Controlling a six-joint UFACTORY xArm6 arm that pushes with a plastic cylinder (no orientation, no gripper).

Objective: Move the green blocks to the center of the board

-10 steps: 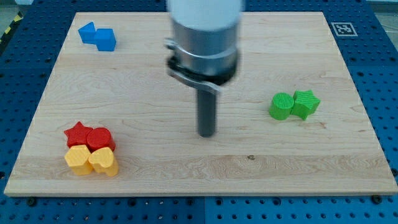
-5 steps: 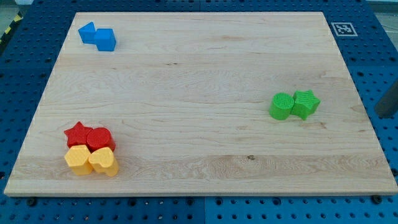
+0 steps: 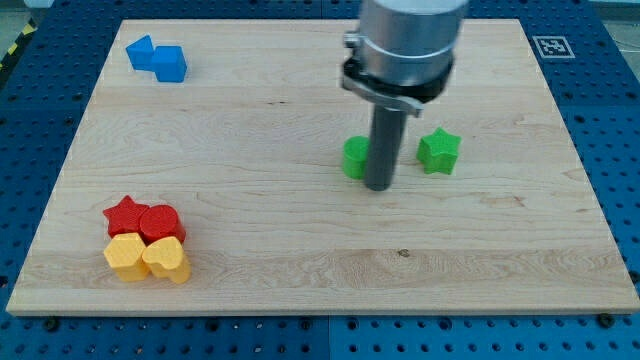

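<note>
On the counter (image 3: 300,260): a wooden board carrying every block.
Arm: rod drops from the view's top; my tip (image 3: 379,186) touches the green round block's right side.
Pincer: none in view, only the rod.
Green round block (image 3: 354,157): near board centre.
Green star (image 3: 438,151): right of the rod, apart.
Red pair (image 3: 145,219): bottom left, touching yellow pair (image 3: 147,257).
Blue pair (image 3: 157,58): top left.

Grey cylinder, black collar, my tip (image 3: 379,187) (dark rod).
</note>
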